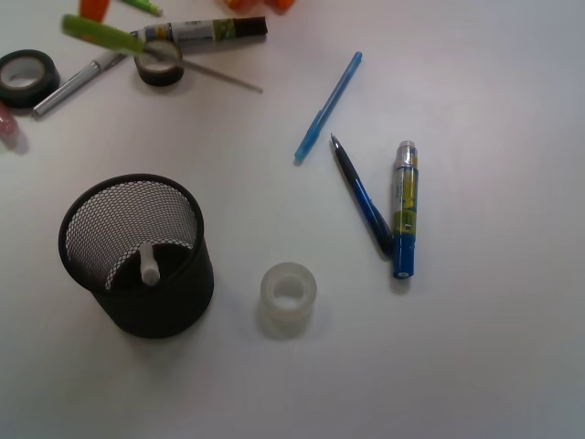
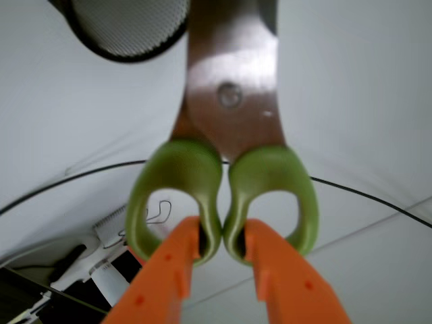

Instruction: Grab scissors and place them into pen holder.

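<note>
orange tool (image 2: 223,260) grips the scissors (image 2: 226,121) by their green handles, carrying them; next, lower blades into the pen holder (image 2: 128,30).

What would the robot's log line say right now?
phase: carrying | gripper: shut on scissors handles | holder: upright, scissors not in it yet
</note>
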Available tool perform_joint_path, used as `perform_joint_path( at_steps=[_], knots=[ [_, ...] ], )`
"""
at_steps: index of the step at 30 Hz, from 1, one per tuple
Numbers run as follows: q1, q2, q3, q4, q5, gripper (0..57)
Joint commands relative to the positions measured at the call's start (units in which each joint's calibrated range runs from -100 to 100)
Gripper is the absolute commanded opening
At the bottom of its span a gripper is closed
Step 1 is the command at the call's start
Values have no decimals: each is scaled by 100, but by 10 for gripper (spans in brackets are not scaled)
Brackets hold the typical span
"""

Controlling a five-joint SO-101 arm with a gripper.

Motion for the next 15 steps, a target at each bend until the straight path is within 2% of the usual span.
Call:
perform_joint_path(
  at_steps=[1, 5, 10, 15],
  knots=[
    [220, 491, -1466, -195, 278, 3],
    [265, 1137, -2272, 15, 723, 3],
    [-79, 1774, -2653, -2, 1245, 3],
    [-139, 2004, -2942, -265, 1284, 3]
  ],
)
